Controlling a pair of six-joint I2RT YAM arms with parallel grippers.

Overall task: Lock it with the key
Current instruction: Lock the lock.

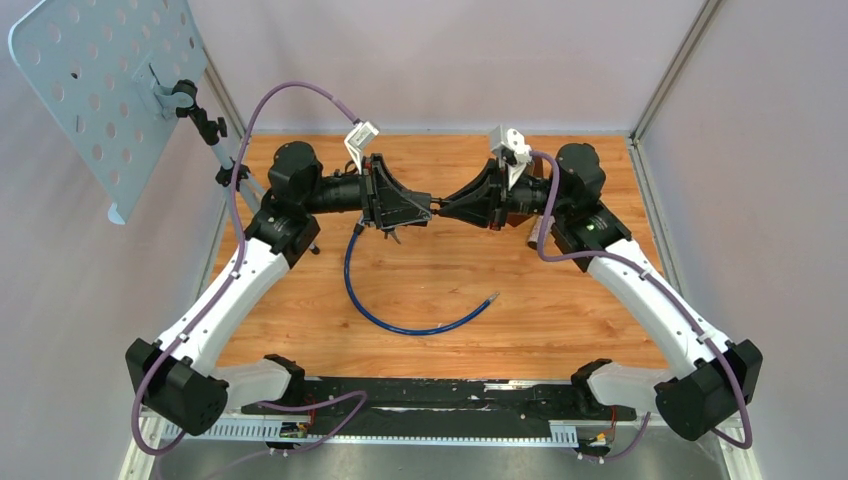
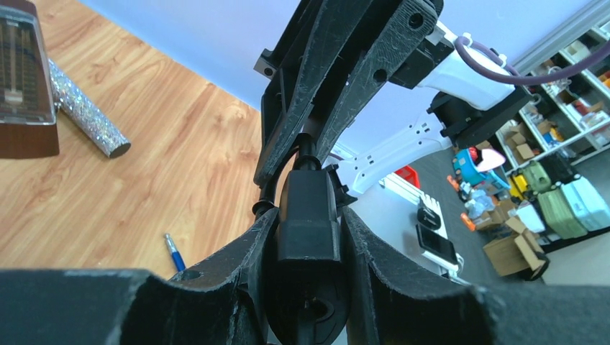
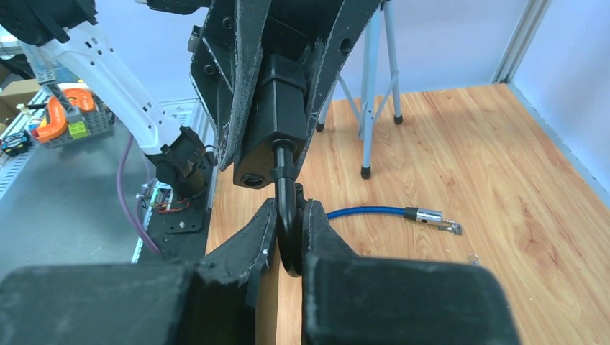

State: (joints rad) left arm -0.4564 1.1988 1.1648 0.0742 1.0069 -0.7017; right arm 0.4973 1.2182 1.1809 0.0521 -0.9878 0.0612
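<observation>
My left gripper is shut on the black lock body, held in the air above the far middle of the wooden table. My right gripper faces it and is shut on the black shackle, which runs into the lock body's end. A blue cable curves across the table. Its free metal tip lies loose on the wood. The left wrist view shows the right gripper's fingers closed round the shackle.
A perforated board on a tripod stand is at the far left, with its legs on the table. A wooden box and a glittery tube lie behind the right arm. A small ring lies near the cable tip.
</observation>
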